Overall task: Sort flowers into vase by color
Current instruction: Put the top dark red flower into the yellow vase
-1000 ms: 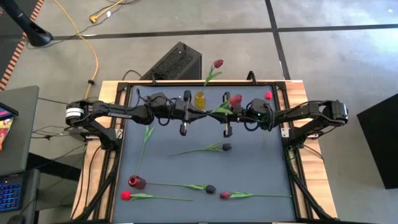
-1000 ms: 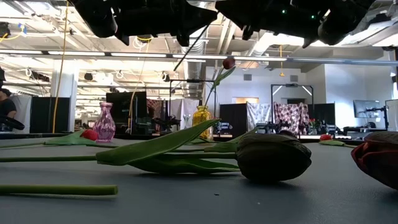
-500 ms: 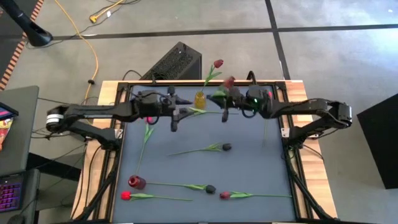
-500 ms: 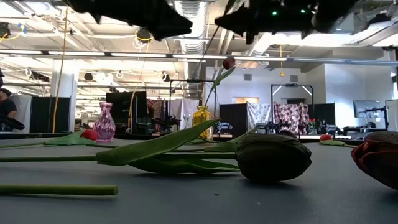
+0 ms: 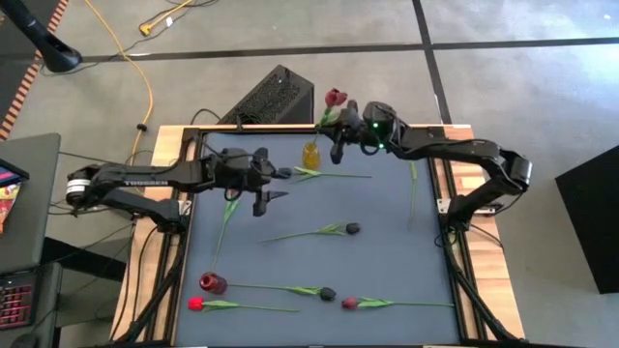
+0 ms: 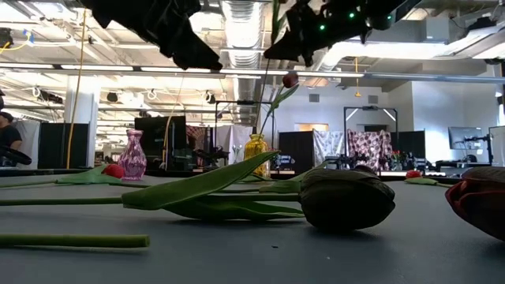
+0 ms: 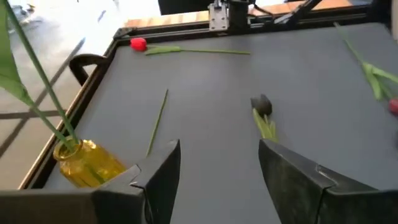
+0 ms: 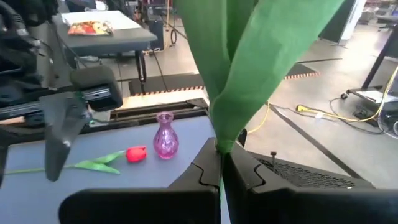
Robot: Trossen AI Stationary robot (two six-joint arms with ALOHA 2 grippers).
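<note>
While your right gripper [image 5: 339, 147] hangs over the table's far edge just beside the yellow vase [image 5: 310, 155], its fingers [image 8: 205, 177] are pressed together on a held tulip's green stem and leaf [image 8: 261, 68], as the right wrist view shows. From above you can see a maroon bud [image 5: 335, 97] standing high over the yellow vase; you cannot tell there whether it belongs to the pinched flower or to one already in the vase. At least one stem [image 7: 37, 81] stands in that vase in the left wrist view.

Your left gripper [image 5: 269, 187] hovers above the mat to the left of the yellow vase, its fingers [image 7: 163, 171] spread apart and holding nothing.

You have the other flowers lying loose on the grey table [image 5: 387, 251]: a dark-headed tulip [image 5: 351, 229] near the middle, another dark-headed tulip just right of the yellow vase, a stem [image 5: 225, 217] along the left side, a thin stem [image 5: 413, 188] near the right edge. Along the near edge lie a bright red tulip [image 5: 195, 304], a near-black tulip [image 5: 328, 294] and a maroon tulip [image 5: 350, 304]. A pink vase [image 5: 212, 283] stands at the far left corner, close to a bright red head
</note>
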